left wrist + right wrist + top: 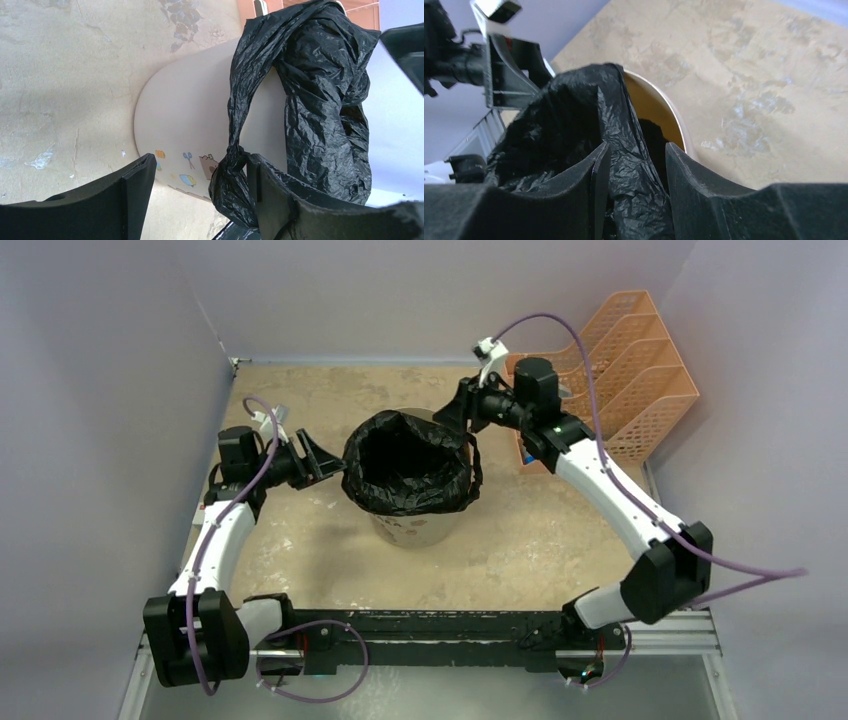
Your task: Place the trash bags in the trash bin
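The cream trash bin (412, 528) stands mid-table. A black trash bag (405, 465) lines it, its mouth spread over the rim. My left gripper (325, 455) is open at the bag's left edge. In the left wrist view (200, 172) a twisted bag handle (230, 170) hangs against the bin wall (190, 110), touching the right-hand finger (267, 192). My right gripper (455, 418) is at the far right rim. In the right wrist view (636, 157) its jaws stand apart astride a fold of the bag (574, 110) at the bin rim (663, 105).
An orange mesh desk organiser (620, 370) stands at the back right, close behind the right arm. Purple walls enclose the table on the left, back and right. The arm rail (440, 625) runs along the near edge.
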Tool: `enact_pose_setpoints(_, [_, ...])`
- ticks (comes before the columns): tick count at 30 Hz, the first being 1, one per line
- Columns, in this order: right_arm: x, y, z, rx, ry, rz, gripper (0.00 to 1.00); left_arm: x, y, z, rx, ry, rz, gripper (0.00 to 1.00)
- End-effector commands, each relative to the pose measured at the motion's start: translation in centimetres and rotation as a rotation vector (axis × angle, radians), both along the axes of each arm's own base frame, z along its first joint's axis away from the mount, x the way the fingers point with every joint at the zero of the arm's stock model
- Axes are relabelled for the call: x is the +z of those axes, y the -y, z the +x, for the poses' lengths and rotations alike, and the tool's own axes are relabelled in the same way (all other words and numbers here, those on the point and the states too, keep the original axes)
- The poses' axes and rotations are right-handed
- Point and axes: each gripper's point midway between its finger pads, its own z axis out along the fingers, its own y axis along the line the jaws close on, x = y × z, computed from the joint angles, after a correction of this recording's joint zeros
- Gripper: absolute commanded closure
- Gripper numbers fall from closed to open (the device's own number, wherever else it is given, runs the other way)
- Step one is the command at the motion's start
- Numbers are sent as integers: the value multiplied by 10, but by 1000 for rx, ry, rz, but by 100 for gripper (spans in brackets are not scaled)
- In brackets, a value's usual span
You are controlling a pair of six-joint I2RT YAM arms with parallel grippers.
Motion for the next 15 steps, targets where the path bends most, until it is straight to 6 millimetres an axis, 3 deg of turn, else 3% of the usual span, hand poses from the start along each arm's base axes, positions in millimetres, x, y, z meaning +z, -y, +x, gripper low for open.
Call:
enact_pose_setpoints(1, [-1,-21,-7,116,-3,-67,53,21,2,0,-29,99,-7,34])
enact_pose_setpoints(4, [-18,-27,3,87,-30,-123,53,21,2,0,-32,100,-5,34])
enact_pose_setpoints(9, [-14,-31,7,76,-6,-111,52,23,3,-1,-40,107,-6,34])
enact_pose_setpoints(15, [-16,-34,3,107,-30,-115,64,26,3,0,-43,117,-1,34])
